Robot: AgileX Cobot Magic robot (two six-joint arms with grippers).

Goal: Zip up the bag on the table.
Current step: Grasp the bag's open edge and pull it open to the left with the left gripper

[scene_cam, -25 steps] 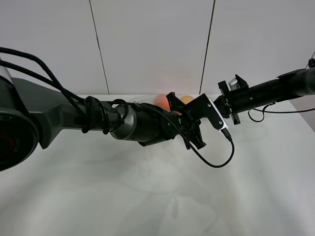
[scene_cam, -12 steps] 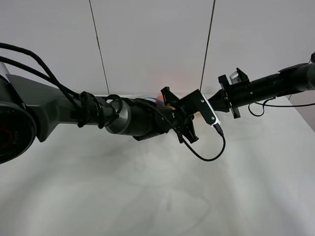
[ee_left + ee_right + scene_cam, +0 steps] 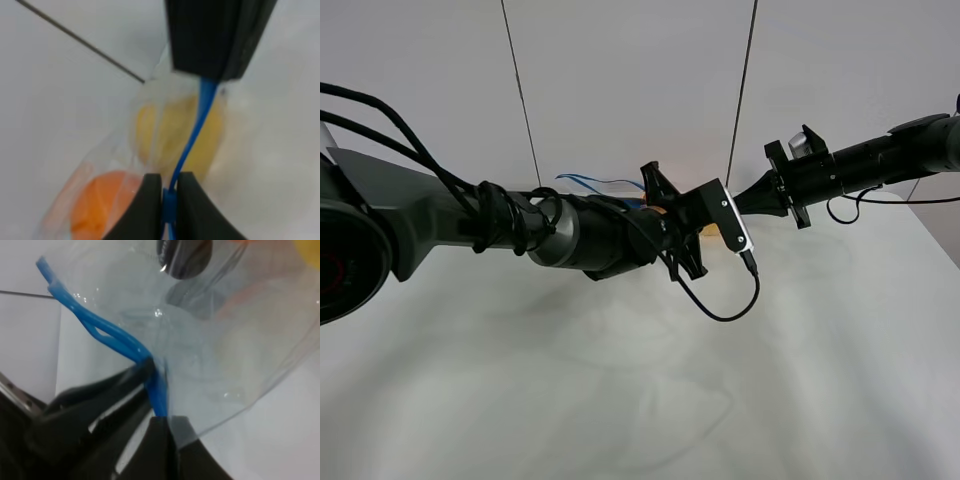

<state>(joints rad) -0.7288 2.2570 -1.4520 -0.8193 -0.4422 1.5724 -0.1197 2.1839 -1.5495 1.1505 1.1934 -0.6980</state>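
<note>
Bag (image 3: pixel 225 340) sits at the far middle of the table (image 3: pixel 620 400). Left gripper (image 3: pixel 169 200) and right gripper (image 3: pixel 159 412) are both clamped on its blue zip strip (image 3: pixel 100 325). One stretch gapes; sealing judged incomplete.

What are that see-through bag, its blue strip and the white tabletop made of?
The bag looks like thin, glossy clear plastic film: it creases, glints, and fruit colours show through. The blue strip seems denser, flexible opaque plastic, bending in a smooth curve. The table appears hard, smooth and white with only soft shadows, perhaps laminate; the look leaves that open.
</note>
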